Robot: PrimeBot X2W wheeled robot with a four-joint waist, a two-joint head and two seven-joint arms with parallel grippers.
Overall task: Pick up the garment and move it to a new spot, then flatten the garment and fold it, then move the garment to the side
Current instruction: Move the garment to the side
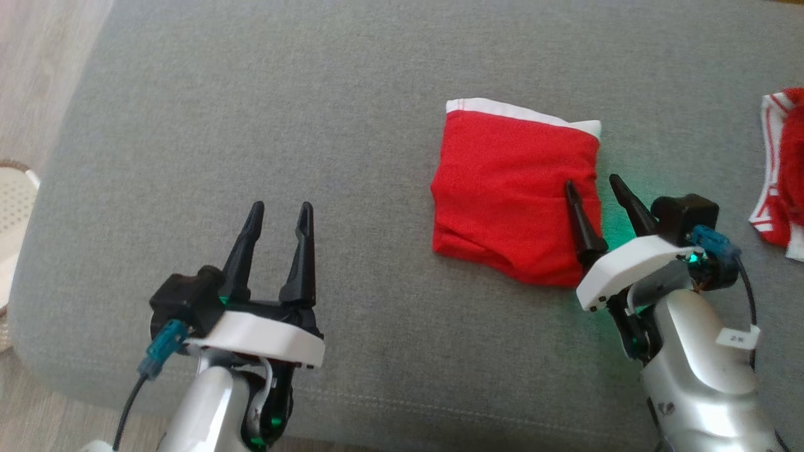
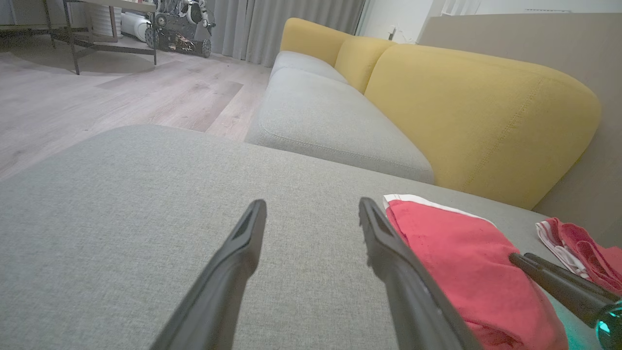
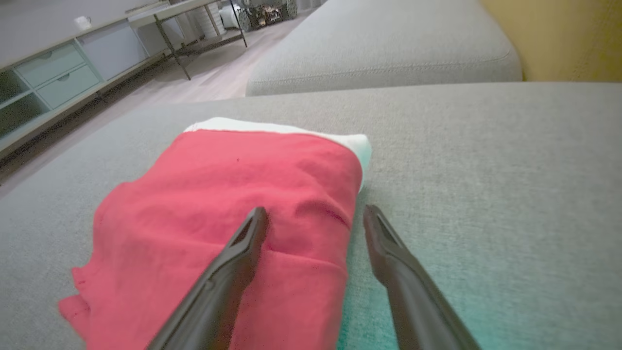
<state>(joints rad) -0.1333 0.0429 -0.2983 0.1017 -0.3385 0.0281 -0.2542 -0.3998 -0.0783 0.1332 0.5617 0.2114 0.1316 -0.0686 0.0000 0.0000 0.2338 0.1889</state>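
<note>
Red folded cloth garment (image 1: 502, 201) with a white waistband lies flat on the right half of the grey fabric cushion (image 1: 251, 125), well apart from the front edge. It is one of two garments. The second red garment with white stripes (image 1: 782, 176) lies crumpled farther toward the cushion's right end, apart from the first.

There are two grippers, each with two dark fingers. The left gripper (image 1: 281, 207) hangs over the bare cushion near the front edge, left of the garment. Its fingers (image 1: 300, 251) are spread apart and hold nothing. The right gripper (image 1: 590, 181) is at the folded garment's right edge, also spread and with nothing in its grasp. One finger (image 3: 233, 262) is over the red cloth and the other is over the bare cushion just beside it. I cannot tell if the fingers touch the cloth.

One container is there, a white perforated basket (image 1: 12, 207) on the floor beside the cushion's left edge. What is in it I cannot tell.

The left wrist view shows three yellow backrests (image 2: 486, 107) behind the cushions and a wooden floor (image 2: 97, 97). The right wrist view shows a low cabinet with drawers (image 3: 53, 73).
</note>
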